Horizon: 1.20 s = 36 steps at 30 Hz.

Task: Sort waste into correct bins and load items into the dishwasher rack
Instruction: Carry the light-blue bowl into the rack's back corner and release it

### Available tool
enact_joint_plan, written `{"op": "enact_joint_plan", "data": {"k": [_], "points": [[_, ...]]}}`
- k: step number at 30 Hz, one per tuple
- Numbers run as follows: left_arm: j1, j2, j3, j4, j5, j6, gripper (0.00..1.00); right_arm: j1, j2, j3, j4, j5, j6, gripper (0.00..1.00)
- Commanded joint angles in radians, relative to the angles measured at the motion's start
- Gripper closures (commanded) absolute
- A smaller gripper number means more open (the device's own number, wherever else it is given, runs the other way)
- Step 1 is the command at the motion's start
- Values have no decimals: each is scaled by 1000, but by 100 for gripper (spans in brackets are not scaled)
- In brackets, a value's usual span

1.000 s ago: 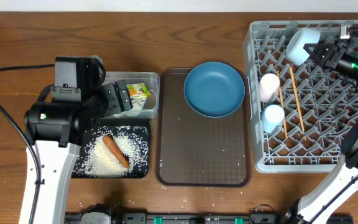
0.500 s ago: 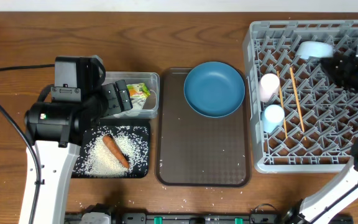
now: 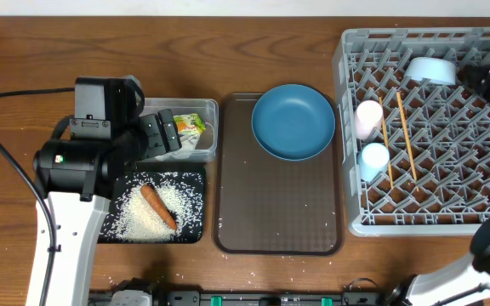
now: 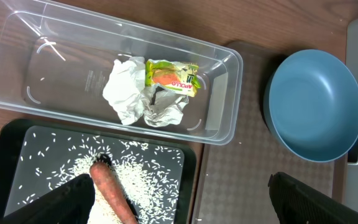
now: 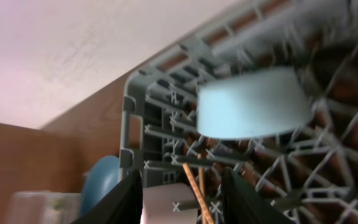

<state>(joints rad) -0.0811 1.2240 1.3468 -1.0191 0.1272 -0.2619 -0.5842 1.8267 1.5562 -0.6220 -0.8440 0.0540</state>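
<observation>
Seeing the right gripper (image 5: 182,198) pull back with fingers spread and empty, I judge the bowl (image 3: 432,70) delivered, upper middle in the rack (image 3: 398,223) (blue plate (image 3: 293,121) remains mid-frame); left gripper (image 4: 179,202) hangs spread too.

On the worktop (image 3: 228,42), the rack (image 3: 424,204) is set at the right of the overhead frame. In it, the bowl (image 3: 432,70) is found at the upper middle. An upper cup (image 3: 368,117) and a lower cup (image 3: 373,160) are stood along its left side, with two chopsticks (image 3: 407,136) laid just right of them. At centre the plate (image 3: 293,121) is carried on the upper part of the serving tray (image 3: 279,212). At left, the wrapper (image 3: 190,126) is held in the tub (image 3: 207,146). Just below it is the shallow tray (image 3: 196,183), where the carrot (image 3: 157,206) is laid on rice (image 3: 139,221).
</observation>
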Motion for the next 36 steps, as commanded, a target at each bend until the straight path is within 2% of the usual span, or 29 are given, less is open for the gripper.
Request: {"op": "enact_joint_plan", "data": {"k": [1, 8, 14, 18, 26, 36], "points": [[0, -1, -4, -2, -8, 2, 8, 67, -37, 0, 26, 200, -94, 62], [0, -1, -4, -2, -8, 2, 9, 219, 26, 0, 200, 513, -117, 54], [0, -1, -4, -2, -8, 2, 8, 284, 107, 0, 385, 605, -114, 48], [0, -1, -4, -2, -9, 2, 8, 290, 156, 0, 435, 647, -84, 42], [0, -1, -4, -2, -8, 2, 8, 290, 193, 0, 343, 579, -59, 46], [0, -1, -4, -2, -8, 2, 8, 290, 120, 0, 82, 449, -59, 55]]}}
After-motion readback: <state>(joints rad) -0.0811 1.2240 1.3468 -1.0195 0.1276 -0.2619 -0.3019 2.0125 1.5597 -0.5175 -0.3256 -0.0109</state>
